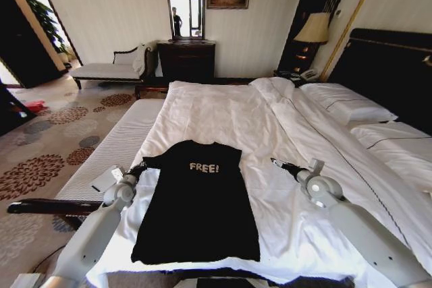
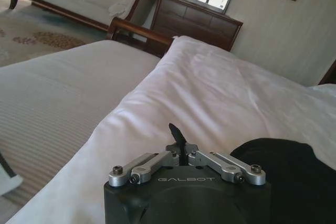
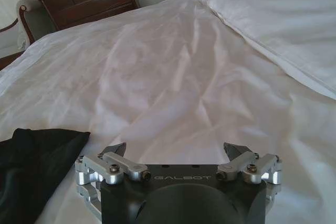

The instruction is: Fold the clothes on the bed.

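Black T-shirt [image 1: 197,204] lies flat, lettering up, in the lower centre of the head view, on the white duvet near the foot edge of the bed [image 1: 223,109]. Right sleeve appears already turned in; left sleeve still out, drawn to the left by the left gripper.

Left gripper [image 1: 140,167] sits at the shirt's upper-left corner, by the shoulder. In the left wrist view its fingers [image 2: 177,137] are drawn together to a narrow tip; the sleeve's end is pinched between them.

Right gripper [image 1: 283,164] hovers over bare duvet to the right of the shirt, apart from it. Right wrist view shows its fingers [image 3: 116,148] spread wide, nothing held.

Risks, as judged:
- Duvet is soft and creased; a low pinch could catch the bedding along with the shirt.
- One-corner lift could skew the shirt or undo the turned-in sleeve.
- Hem lies close to the bed's edge; a drag could pull it off.
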Robot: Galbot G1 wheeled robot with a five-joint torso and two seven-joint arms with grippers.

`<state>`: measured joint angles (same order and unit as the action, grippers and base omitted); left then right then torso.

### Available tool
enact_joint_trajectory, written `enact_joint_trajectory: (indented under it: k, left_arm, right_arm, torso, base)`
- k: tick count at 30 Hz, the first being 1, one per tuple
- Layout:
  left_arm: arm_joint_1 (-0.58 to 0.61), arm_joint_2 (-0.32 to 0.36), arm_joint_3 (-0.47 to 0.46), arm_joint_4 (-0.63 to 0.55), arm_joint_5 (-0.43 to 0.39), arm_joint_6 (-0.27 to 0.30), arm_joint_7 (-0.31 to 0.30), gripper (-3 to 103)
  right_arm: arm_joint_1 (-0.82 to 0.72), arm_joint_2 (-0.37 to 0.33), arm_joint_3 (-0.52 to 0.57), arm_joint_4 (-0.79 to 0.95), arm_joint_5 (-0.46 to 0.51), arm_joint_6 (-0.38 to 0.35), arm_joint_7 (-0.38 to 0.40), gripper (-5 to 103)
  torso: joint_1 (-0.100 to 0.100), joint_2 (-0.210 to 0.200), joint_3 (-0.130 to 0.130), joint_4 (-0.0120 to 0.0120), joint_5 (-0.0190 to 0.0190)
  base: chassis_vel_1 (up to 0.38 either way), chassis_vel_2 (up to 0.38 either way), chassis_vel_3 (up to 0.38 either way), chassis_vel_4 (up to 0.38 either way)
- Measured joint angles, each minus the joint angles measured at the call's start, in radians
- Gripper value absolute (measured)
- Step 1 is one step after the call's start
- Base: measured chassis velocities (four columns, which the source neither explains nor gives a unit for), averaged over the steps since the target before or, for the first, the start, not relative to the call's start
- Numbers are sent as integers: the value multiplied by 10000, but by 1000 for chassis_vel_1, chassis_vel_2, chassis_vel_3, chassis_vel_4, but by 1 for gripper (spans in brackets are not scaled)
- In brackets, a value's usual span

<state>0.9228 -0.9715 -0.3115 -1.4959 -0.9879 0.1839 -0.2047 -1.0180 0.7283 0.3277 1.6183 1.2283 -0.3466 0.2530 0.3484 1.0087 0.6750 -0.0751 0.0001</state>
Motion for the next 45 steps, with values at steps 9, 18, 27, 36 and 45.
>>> enact_joint_trajectory:
  k: [9,18,27,36,45]
  left_arm:
    - [-603,236,1375,-1336,298,154,-590,2]
    - [-1284,407,2615,-1658,799,201,-684,2]
    - [-2172,260,3957,-1454,952,213,-796,2]
    - [-2206,-11,4676,-1002,1289,217,-804,2]
    - [-2537,-537,5190,-355,1313,225,-878,2]
  right_arm:
    - [-63,41,67,1,-91,32,-40,100]
    - [-209,-4,186,64,-139,39,-59,100]
    - [-393,2,263,109,-305,116,-118,100]
    - [-300,2,162,12,-355,124,-165,100]
    - [-345,118,106,-19,-471,151,-224,100]
  torso:
    - [0,0,0,-3,-1]
    - [0,0,0,0,0]
    - [0,0,0,-3,1]
    - [0,0,0,1,0]
    - [0,0,0,-3,0]
  base:
    - [0,0,0,0]
    - [0,0,0,0]
    - [0,0,0,0]
    - [0,0,0,0]
    - [0,0,0,0]
